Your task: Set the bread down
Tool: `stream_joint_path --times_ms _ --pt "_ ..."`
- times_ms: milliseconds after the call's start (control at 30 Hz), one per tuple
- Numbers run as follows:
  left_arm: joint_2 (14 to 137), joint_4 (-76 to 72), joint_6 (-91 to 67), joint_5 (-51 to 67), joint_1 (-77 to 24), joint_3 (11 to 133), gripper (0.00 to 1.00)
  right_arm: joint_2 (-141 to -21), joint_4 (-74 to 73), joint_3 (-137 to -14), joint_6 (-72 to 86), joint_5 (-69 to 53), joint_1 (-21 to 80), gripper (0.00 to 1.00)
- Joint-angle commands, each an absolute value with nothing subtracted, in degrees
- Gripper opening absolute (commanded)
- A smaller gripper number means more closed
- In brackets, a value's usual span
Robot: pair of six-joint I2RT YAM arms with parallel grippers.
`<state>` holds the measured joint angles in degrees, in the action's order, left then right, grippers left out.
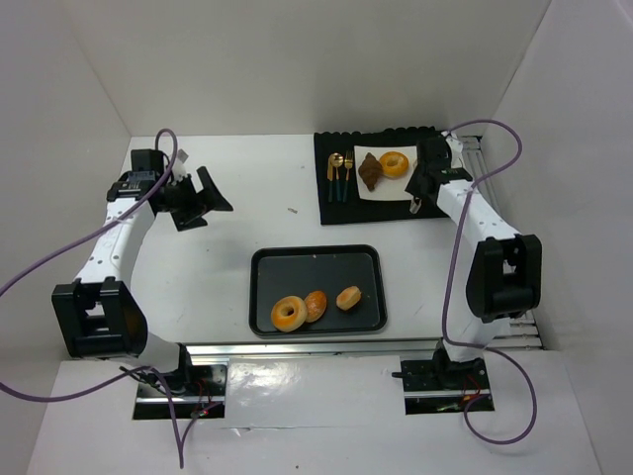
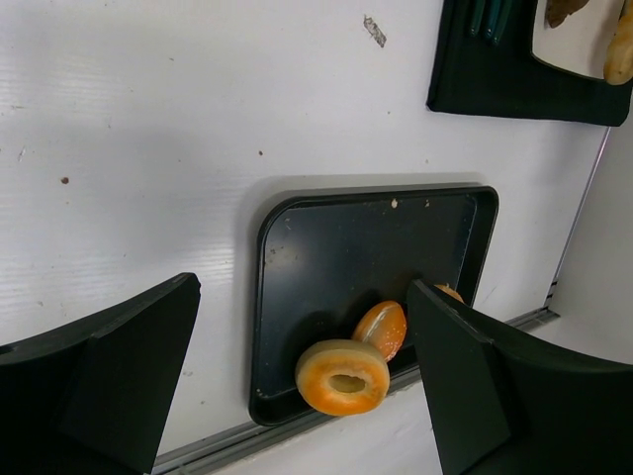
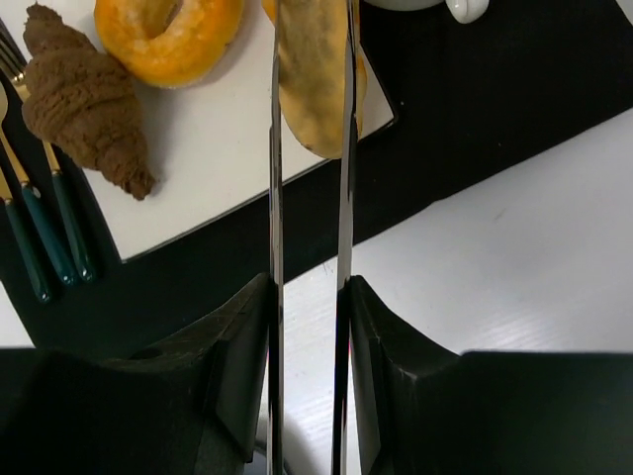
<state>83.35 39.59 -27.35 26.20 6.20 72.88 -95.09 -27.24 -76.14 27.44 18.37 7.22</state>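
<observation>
My right gripper [image 3: 309, 287] is shut on metal tongs [image 3: 274, 198], whose blades pinch an oblong tan roll [image 3: 315, 69] over the right edge of the white plate [image 3: 218, 148]. A brown croissant [image 3: 84, 99] and an orange ring doughnut [image 3: 168, 30] lie on that plate. In the top view the right gripper [image 1: 420, 183] is at the plate's right side, beside the croissant [image 1: 370, 171] and doughnut [image 1: 394, 163]. The dark tray [image 1: 259, 287] holds a second doughnut [image 1: 289, 314] and two buns [image 1: 316, 305] [image 1: 348, 297]. My left gripper [image 1: 203, 198] is open and empty, at the far left.
A black mat [image 1: 336, 208] lies under the plate, with gold and teal cutlery [image 1: 340, 176] on its left. A white cup [image 3: 455, 8] sits just past the plate. In the left wrist view the tray [image 2: 326, 247] lies close to the table's near edge rail.
</observation>
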Motion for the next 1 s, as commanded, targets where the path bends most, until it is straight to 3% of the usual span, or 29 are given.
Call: stream_joint_path --times_ms 0,67,100,233,633,967 --pt "84.1 39.6 -26.9 26.3 6.5 75.5 1.00 -96.2 -20.0 -76.6 27.7 16.7 6.6 0.35" --pt "84.1 40.1 -26.9 25.8 6.5 76.0 1.00 -96.8 -19.3 -76.6 27.7 16.1 6.6 0.43" --pt "84.1 40.1 -26.9 25.8 6.5 76.0 1.00 -96.8 -19.3 -76.6 27.7 15.6 6.6 0.51" --pt "83.6 40.1 -26.4 25.8 6.5 76.0 1.00 -96.2 -20.8 -78.0 27.7 15.6 7.1 0.60" --pt "80.7 40.1 -26.4 26.8 6.5 74.3 1.00 -86.6 -25.5 -78.5 26.6 17.8 9.4 0.61" --pt "76.8 40.1 -27.0 25.5 6.5 72.0 1.00 -83.9 -24.5 -73.9 20.8 13.7 27.8 0.61"
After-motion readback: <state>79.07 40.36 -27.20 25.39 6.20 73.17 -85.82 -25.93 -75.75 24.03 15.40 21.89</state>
